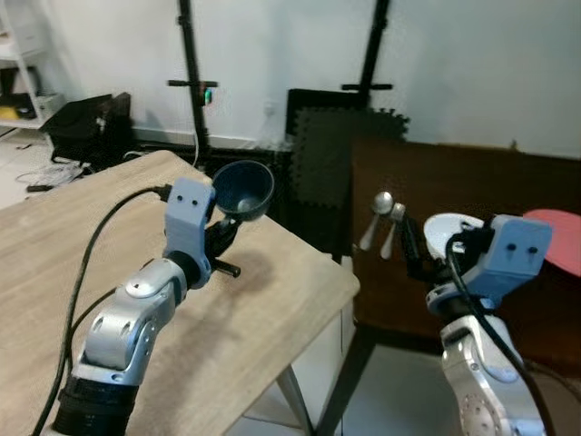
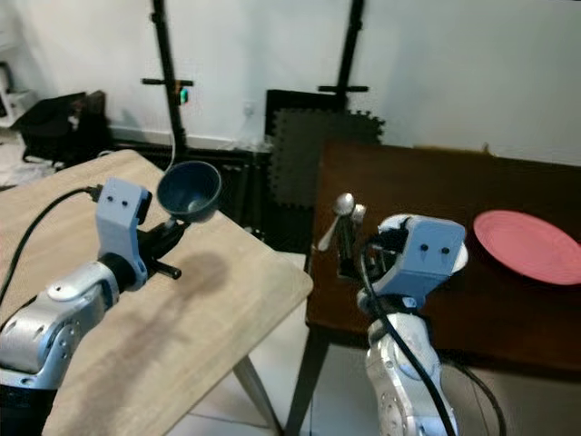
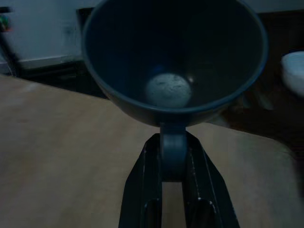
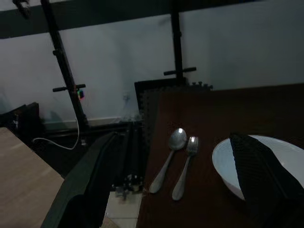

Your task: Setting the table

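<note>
The left hand (image 1: 227, 238) is clamped shut on the short handle of a dark blue cup (image 1: 242, 189), holding it up in the air over the far corner of the light wooden bench (image 1: 272, 300). The grip is on that small tab alone, so a jolt could let the cup twist or drop onto the corner and roll off the edge.

The right hand (image 2: 349, 241) hangs at the near left edge of the dark bench (image 2: 408, 177), fingers spread wide around nothing, with a spoon (image 4: 166, 159) and fork (image 4: 185, 166) lying side by side ahead of it and a white bowl (image 4: 280, 159) just beside them. From here I think one finger may overlap the bowl's rim; a careless reach could nudge it or push the cutlery askew. A pink plate (image 2: 528, 245) sits towards the right edge.
</note>
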`<state>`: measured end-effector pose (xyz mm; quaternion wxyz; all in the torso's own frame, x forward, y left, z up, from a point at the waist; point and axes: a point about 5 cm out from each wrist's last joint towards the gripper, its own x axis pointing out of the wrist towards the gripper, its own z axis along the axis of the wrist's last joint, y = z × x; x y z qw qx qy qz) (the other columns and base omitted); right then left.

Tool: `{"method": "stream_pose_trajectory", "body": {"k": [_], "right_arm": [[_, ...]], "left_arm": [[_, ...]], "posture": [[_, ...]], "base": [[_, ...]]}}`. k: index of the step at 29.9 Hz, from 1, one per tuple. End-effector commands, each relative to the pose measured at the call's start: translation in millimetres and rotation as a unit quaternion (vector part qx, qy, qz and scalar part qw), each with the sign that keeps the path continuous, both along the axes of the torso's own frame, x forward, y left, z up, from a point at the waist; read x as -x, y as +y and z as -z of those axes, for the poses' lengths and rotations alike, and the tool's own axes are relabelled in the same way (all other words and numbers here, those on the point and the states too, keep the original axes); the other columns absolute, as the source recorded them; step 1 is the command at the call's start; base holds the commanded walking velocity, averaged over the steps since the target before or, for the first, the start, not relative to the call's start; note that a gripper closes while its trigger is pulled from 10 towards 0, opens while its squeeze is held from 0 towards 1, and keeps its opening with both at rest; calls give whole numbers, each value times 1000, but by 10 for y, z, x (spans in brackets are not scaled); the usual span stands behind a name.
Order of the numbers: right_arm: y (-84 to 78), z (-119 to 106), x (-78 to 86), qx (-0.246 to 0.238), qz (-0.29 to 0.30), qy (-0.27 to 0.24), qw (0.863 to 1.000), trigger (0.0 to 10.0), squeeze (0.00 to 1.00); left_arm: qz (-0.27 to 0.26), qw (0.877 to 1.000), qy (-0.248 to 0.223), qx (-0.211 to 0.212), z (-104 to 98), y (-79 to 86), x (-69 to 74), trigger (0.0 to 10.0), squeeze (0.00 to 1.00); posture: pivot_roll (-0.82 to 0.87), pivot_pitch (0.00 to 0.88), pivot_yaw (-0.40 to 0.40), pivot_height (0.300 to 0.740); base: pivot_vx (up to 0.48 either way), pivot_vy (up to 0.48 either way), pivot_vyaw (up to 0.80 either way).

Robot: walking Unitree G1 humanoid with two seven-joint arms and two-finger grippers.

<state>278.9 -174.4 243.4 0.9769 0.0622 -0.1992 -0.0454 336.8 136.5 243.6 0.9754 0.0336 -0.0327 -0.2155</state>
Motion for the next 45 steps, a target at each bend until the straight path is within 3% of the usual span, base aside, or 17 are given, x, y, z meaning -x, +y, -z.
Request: {"method": "stream_pose_trajectory", "body": {"k": [1, 10, 29, 45], "right_arm": [[29, -6, 3, 1, -5, -3, 1000, 10000, 0], [39, -10, -6, 3, -8, -4, 1000, 10000, 0], [31, -2, 2, 4, -6, -2, 1000, 10000, 0], [33, -2, 2, 3, -5, -2, 1000, 10000, 0]], "left_arm": [[-13, 1000, 3, -5, 31, 58, 0, 10000, 0], [-17, 1000, 1, 0, 25, 70, -19, 10000, 0], [-17, 1000, 1, 2, 26, 52, -35, 10000, 0], [-19, 1000, 1, 6, 14, 49, -48, 10000, 0]], "posture": [[-13, 42, 29, 740], [-14, 35, 30, 740], [-18, 42, 34, 740], [-19, 46, 34, 740]], "base": [[0, 0, 0], [0, 0, 0], [26, -400, 0], [0, 0, 0]]}}
